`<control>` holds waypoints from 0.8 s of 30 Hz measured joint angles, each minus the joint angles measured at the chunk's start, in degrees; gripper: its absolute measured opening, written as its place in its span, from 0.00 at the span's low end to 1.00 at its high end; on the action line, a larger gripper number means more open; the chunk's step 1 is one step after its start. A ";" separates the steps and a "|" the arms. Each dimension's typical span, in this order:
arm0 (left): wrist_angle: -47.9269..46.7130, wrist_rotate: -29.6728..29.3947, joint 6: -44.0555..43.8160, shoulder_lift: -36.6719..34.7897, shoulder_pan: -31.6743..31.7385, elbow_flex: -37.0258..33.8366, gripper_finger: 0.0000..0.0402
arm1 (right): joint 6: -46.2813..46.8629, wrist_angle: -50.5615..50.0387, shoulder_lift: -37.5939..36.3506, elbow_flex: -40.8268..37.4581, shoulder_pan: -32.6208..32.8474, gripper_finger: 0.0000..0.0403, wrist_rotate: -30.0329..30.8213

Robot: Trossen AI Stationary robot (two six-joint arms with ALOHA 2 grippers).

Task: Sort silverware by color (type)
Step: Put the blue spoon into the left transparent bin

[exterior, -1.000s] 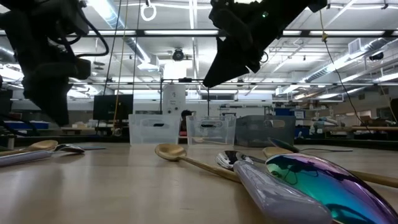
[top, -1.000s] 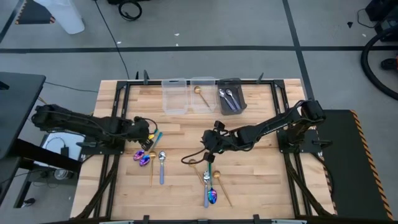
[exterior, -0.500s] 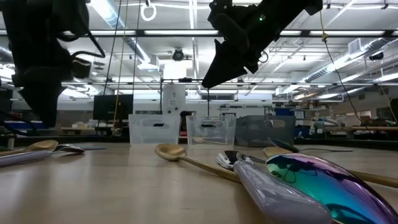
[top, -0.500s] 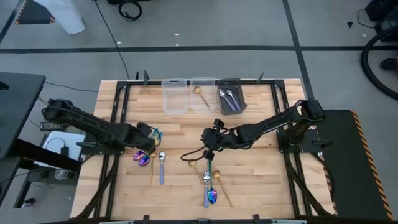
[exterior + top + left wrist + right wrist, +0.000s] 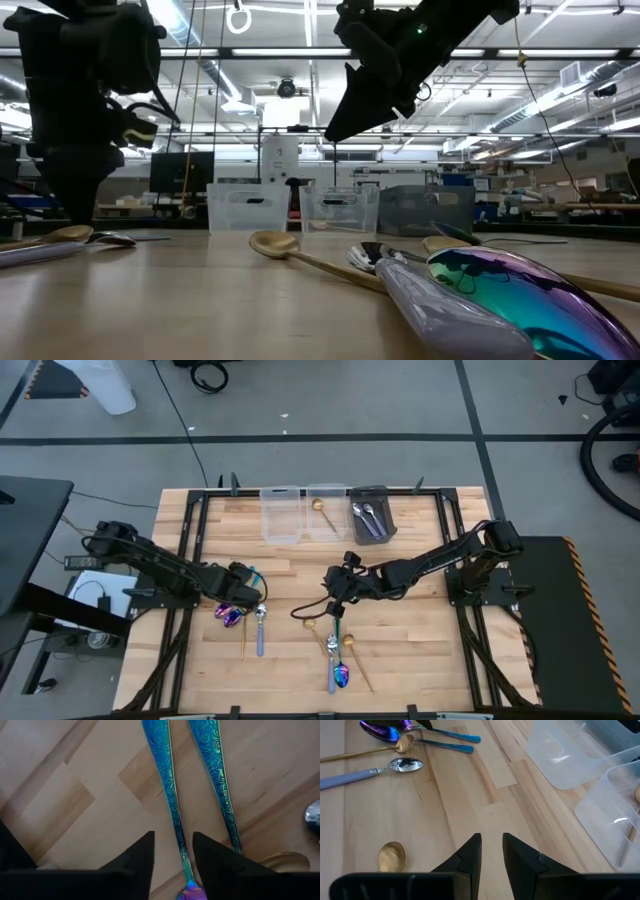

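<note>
Grey floor (image 5: 330, 405), ceiling striplights (image 5: 300, 55)

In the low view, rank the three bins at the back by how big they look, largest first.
1. Dark grey bin.
2. Left clear bin.
3. Middle clear bin.
The top two look close; their differing distances from the camera make that order unsure.

Silverware (image 5: 259, 628) scattered flat (mixed colours)

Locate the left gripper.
In the high view, the left gripper sits low over the table's left half, straddling a teal spoon handle beside a second one.
</note>
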 joint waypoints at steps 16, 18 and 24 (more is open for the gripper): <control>5.60 3.86 0.23 -0.44 0.11 -4.83 0.40 | -0.44 0.09 0.00 0.00 0.42 0.22 -0.17; 5.86 4.45 0.20 -0.40 0.13 -4.83 0.35 | -0.44 0.12 0.00 0.00 0.42 0.22 -0.25; 6.45 5.68 -1.28 -0.31 0.13 -4.87 0.19 | -0.44 0.26 0.00 0.02 0.42 0.22 -0.40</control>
